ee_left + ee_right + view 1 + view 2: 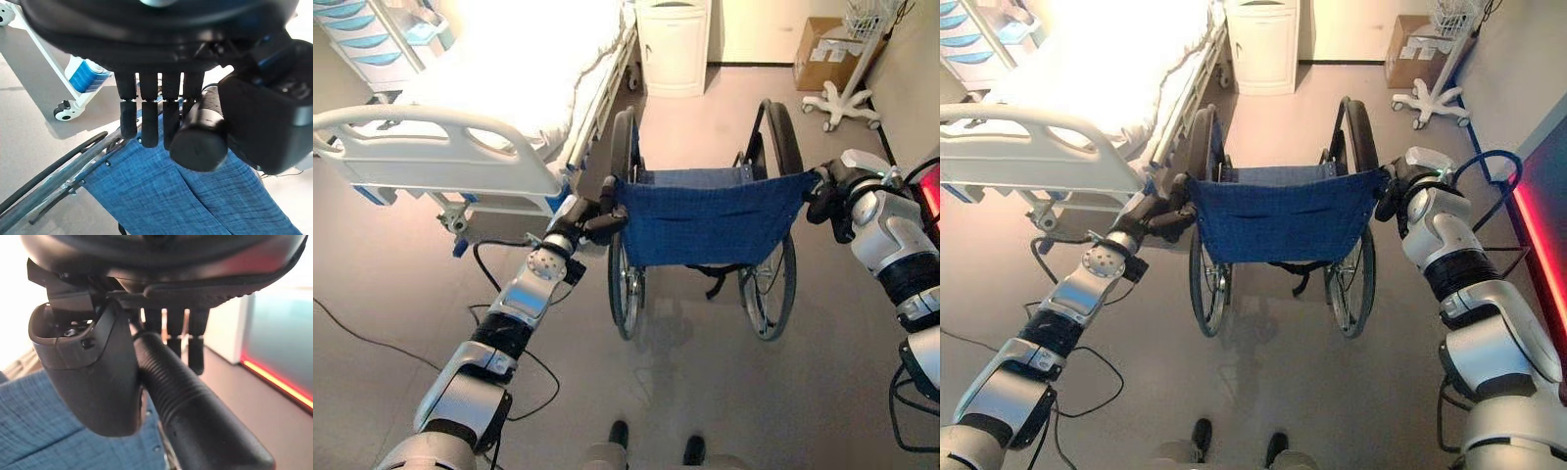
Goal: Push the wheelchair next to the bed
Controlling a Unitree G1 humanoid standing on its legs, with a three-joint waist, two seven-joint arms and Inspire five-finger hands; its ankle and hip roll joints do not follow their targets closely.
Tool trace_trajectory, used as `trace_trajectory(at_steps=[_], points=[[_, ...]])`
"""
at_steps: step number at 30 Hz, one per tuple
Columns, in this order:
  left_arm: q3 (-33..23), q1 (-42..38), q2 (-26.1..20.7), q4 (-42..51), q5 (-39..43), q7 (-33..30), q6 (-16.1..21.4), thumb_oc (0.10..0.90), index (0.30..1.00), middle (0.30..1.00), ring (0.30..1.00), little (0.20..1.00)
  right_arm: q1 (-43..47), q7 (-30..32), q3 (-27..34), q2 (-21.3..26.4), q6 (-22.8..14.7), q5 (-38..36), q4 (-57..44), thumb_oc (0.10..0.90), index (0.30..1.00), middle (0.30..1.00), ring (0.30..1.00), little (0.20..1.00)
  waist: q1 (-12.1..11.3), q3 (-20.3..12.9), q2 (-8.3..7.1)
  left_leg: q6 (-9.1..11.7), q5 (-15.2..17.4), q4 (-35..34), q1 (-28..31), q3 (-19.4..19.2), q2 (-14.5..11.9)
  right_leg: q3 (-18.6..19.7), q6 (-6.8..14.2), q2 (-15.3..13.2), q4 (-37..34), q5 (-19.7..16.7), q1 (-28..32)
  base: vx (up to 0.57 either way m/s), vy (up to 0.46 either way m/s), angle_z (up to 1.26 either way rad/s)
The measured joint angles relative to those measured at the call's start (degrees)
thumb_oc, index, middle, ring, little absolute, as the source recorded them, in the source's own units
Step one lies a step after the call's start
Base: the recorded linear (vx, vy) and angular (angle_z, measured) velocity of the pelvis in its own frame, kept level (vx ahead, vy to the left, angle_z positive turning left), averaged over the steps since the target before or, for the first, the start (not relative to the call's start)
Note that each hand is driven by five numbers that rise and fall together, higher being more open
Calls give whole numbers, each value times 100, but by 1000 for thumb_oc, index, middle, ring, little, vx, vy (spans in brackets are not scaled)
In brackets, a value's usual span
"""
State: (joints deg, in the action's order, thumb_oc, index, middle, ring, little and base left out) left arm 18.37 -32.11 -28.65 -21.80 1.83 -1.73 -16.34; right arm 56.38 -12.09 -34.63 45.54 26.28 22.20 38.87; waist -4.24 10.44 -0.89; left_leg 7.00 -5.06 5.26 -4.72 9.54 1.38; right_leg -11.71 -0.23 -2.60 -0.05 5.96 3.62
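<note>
The left hand [597, 220] and right hand [830, 191] each clench a push handle of the wheelchair [705, 220] (its blue backrest facing the robot), ready to steer it alongside the bed [509, 88].

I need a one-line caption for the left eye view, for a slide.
Both hands, left hand and right hand, grip the wheelchair handles beside the bed.
</note>
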Motion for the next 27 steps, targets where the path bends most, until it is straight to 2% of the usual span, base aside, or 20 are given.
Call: trace_trajectory(at_steps=[2, 3, 4, 5, 7, 8, 9, 10, 11, 12, 13, 15, 16, 17, 18, 20, 22, 24, 25, 27], points=[[-13, 198, -38, 180, 1, -23, 81, 400, 300, 300, 300, 300, -53, 25, -19, -5, 1, 5, -12, 400, 300, 300, 300, 300, -235, 10, -25, -21, 6, 8, -280, 138, 302, 207, 0, 24, -117, 52, 109, 385, 15, -71], [-6, 243, -48, 237, 2, 4, 98, 400, 300, 300, 300, 300, -105, 25, -32, 8, 4, 3, 52, 400, 300, 300, 300, 300, -396, 13, -24, -35, -27, -64, -622, 231, 519, 241, -62, 56, -205, 97, 256, 431, 125, -71], [24, 255, -48, 282, 2, 64, 80, 400, 300, 300, 300, 300, -110, 24, -50, 10, 1, -16, 152, 400, 300, 300, 300, 300, -625, 52, 13, -21, -35, -202, -821, 298, 579, 374, -71, 117, -257, 100, 385, 297, 131, -80], [34, 271, -58, 321, 2, 87, 69, 400, 300, 300, 300, 300, -111, 23, -65, 9, -10, -24, 193, 400, 300, 300, 300, 300, -742, 86, 56, -26, -35, -215, -941, 285, 563, 364, -82, 147, -283, 96, 473, 304, 201, -99], [49, 366, -258, 501, 30, 275, -64, 400, 300, 300, 300, 300, -103, 47, -190, -69, -303, -250, 464, 400, 300, 300, 300, 300, -1009, 93, 144, -66, -9, 567, -1340, -52, 529, 340, 49, 239, -208, 259, 731, 282, 190, -102], [14, 425, -318, 522, 70, 264, -48, 400, 300, 300, 300, 300, -120, 47, -188, -138, -304, -259, 463, 400, 300, 300, 300, 300, -1036, 88, 135, -123, 26, 877, -1327, -110, 562, 323, 86, 219, -127, 372, 782, 342, 135, -75], [7, 461, -447, 530, 109, 275, -13, 400, 300, 300, 300, 300, -220, 50, -148, -198, -296, -259, 375, 400, 300, 300, 300, 300, -1068, 49, 151, -301, 148, 1100, -1114, -208, 621, 316, 155, 231, 113, 637, 845, 371, 93, -28], [-45, 446, -521, 517, 129, 325, -6, 400, 300, 300, 300, 300, -309, 69, -88, -255, -289, -300, 326, 400, 300, 300, 300, 300, -1002, -5, 95, -1004, 284, 871, -832, -135, 675, 309, 255, 243, 387, 886, 863, 333, 71, -7], [-116, 414, -549, 493, 125, 354, -5, 400, 300, 300, 300, 300, -392, 96, 26, -370, -272, -303, 331, 400, 300, 300, 300, 300, -972, -36, -43, -1055, 282, 713, -723, -115, 732, 306, 323, 179, 578, 993, 860, 266, 74, 5], [-256, 382, -582, 479, 99, 305, 20, 400, 300, 300, 300, 300, -455, 193, 115, -544, -259, -316, 364, 400, 300, 300, 300, 300, -952, -81, -374, -1084, 263, 501, -640, -171, 839, 339, 424, -25, 780, 1140, 757, 164, 76, -5], [-310, 221, -539, 320, 44, 229, 121, 400, 300, 300, 300, 300, -475, 277, 229, -593, -254, -430, 373, 400, 300, 300, 300, 300, -959, -68, -455, -1226, 248, 440, -604, -190, 827, 359, 436, -53, 1047, 1161, 640, 177, 105, -12], [-293, -39, -421, 10, -94, 137, 164, 400, 300, 300, 300, 300, -456, 358, 271, -592, -253, -465, 374, 400, 300, 300, 300, 300, -972, -74, -364, -1263, 271, 387, -533, -194, 766, 374, 466, -86, 1781, 1149, 341, 200, 164, -10], [-267, -109, -397, -89, -170, 103, 166, 400, 300, 300, 300, 300, -434, 366, 271, -595, -251, -465, 379, 400, 300, 300, 300, 300, -961, -73, -320, -1359, 337, 387, -491, -201, 771, 386, 508, -136, 2076, 1119, 273, 259, 157, -11], [-225, -218, -345, -293, -217, 56, 164, 400, 300, 300, 300, 300, -413, 371, 269, -591, -251, -466, 381, 400, 300, 300, 300, 300, -952, -61, -233, -1408, 353, 368, -338, -182, 799, 487, 632, -190, 2695, 1026, 191, 265, 65, -6], [-184, -216, -336, -398, -218, 16, 165, 400, 300, 300, 300, 300, -441, 375, 261, -597, -251, -471, 384, 400, 300, 300, 300, 300, -904, -76, -182, -1468, 337, 200, -90, -11, 831, 562, 640, -231, 3011, 1026, 158, 343, 61, -7], [-153, -216, -338, -420, -221, -19, 165, 400, 300, 300, 300, 300, -476, 375, 261, -624, -252, -472, 359, 400, 300, 300, 300, 300, -910, -61, -72, -1537, 283, -27, 253, 473, 828, 576, 642, -143, 3108, 1062, 56, 279, 18, -15], [-81, -199, -319, -523, -285, -25, 139, 400, 300, 300, 300, 300, -497, 388, 256, -652, -252, -461, 348, 400, 300, 300, 300, 300, -844, -37, 189, -1541, 278, -205, 648, 1003, 733, 616, 636, 34, 2852, 1069, -286, 276, -18, 1], [-47, -209, -295, -594, -394, -26, 65, 400, 300, 300, 300, 300, -502, 386, 226, -703, -247, -456, 270, 400, 300, 300, 300, 300, -632, -36, 282, -1480, 374, -284, 833, 1429, 762, 657, 640, 102, 2363, 1002, -895, 371, -92, 49], [-62, -222, -289, -601, -394, -28, 36, 400, 300, 300, 300, 300, -500, 386, 226, -727, -195, -455, 194, 400, 300, 300, 300, 300, -509, -41, 279, -1522, 424, -315, 871, 1547, 760, 719, 643, 104, 1856, 807, -1206, 429, -128, 68], [-108, -241, -298, -640, -395, -31, 24, 400, 300, 300, 300, 300, -495, 372, 225, -792, -34, -458, 75, 400, 300, 300, 300, 300, -352, -50, 118, -1521, 547, -397, 964, 1602, 786, 783, 798, -1, 793, 105, -1720, 346, -140, 68]])
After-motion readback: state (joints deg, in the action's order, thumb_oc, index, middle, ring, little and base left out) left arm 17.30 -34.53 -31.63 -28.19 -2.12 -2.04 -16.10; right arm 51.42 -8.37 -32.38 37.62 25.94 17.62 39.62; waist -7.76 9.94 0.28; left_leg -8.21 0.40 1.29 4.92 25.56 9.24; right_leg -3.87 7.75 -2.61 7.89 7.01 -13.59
